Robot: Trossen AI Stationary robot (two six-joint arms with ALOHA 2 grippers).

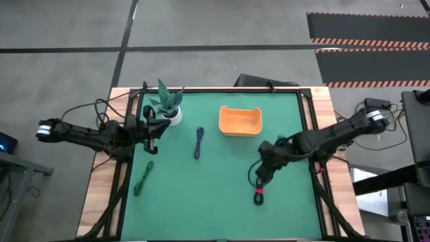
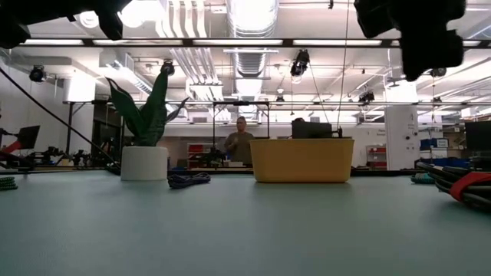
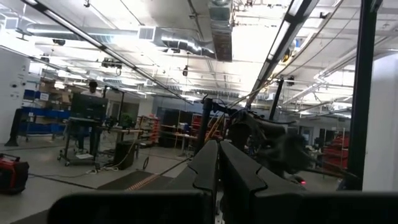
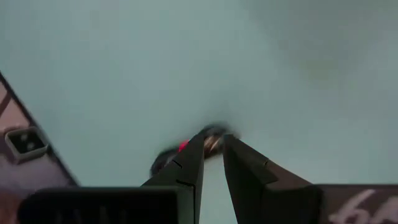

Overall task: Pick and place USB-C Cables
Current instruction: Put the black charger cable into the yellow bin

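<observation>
Large workshop hall beyond the table, with ceiling ducts and strip lights; one person [image 2: 241, 142] standing far behind, well clear of the work area. Flat table [image 1: 201, 208] covered in a green mat, smooth and level, with no obstacle along the path to the tray. Orange tray [image 1: 222, 122] toward the far side of the mat, right of centre, nothing seen inside it from above. Potted plant [image 1: 168, 107] to the left of the tray, near the parked left gripper [image 1: 151, 136]; fingers pressed together, holding nothing, pointing level out into the room. Right gripper [image 1: 263, 173] raised above the mat on the right side, aimed downward; fingers [image 4: 186, 165] set a narrow gap apart, bare mat visible between them, nothing clamped. Black-and-red cable [image 1: 259, 191] lying flat on the mat directly below and just past those fingertips, on the side away from the tray; long axis roughly in line with the path from the tray to the near edge, black loop end farthest from the tray. Judged next step: descend straight down with the finger gap set across that axis, close, then carry toward the tray. Far nearer to the right arm than to the left. Dark blue cable [image 1: 199, 142] left of the tray and green cable [image 1: 143, 178] near the left edge, both untouched on the mat, closer to the left arm.
</observation>
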